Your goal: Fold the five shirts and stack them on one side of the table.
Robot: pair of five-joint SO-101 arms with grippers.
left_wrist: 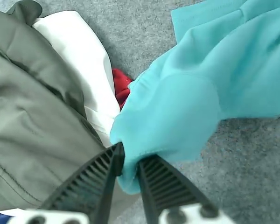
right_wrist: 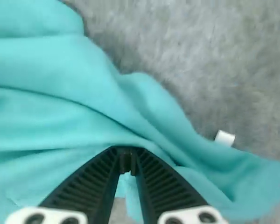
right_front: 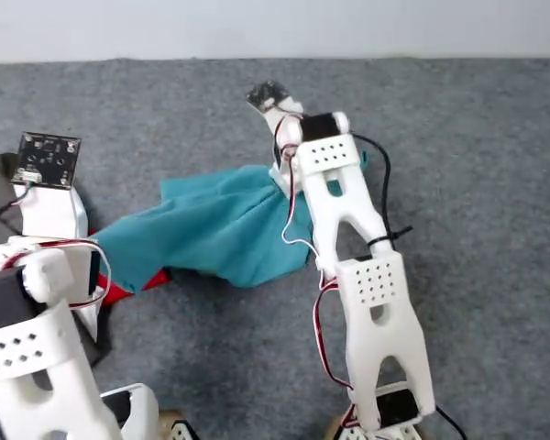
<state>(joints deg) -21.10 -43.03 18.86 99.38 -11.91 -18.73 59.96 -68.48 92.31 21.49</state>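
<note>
Teal shirt (right_front: 211, 225) lies stretched over the grey counter (right_front: 477, 165), its left end held up by my left gripper. It is creased along its length, wider toward the middle of the counter and narrowing toward the left side.

Left gripper (left_wrist: 129, 157): clamped on a rounded fold at the narrow end of the teal shirt. The cloth is pinched between both fingers (left_wrist: 95, 179), and a small lobe of it pokes down past the tips. This end hangs over the clothes heaped at the left of the counter.

Right gripper (right_wrist: 125, 158): tips pressed together over teal cloth, with a strip of it showing between the fingers lower down. In the high view the right arm (right_front: 371, 284) extends over the shirt's wide end, and its wrist covers the empty fingertips.

The heap, seen from the left wrist:
- Olive shirt (left_wrist: 32, 121), crumpled, with deep folds.
- White shirt (left_wrist: 79, 60), lying against the olive one.
- Red shirt (left_wrist: 121, 86), a small patch showing between the white and the teal.

In the high view the red shirt pokes out from under the teal shirt's narrow end, just beside the left arm (right_front: 37, 339).

A scrap of blue (left_wrist: 0, 217) shows at the heap's edge; I cannot tell what it is. A small white tab (right_wrist: 224, 138) sits at the teal shirt's border, against the counter.
</note>
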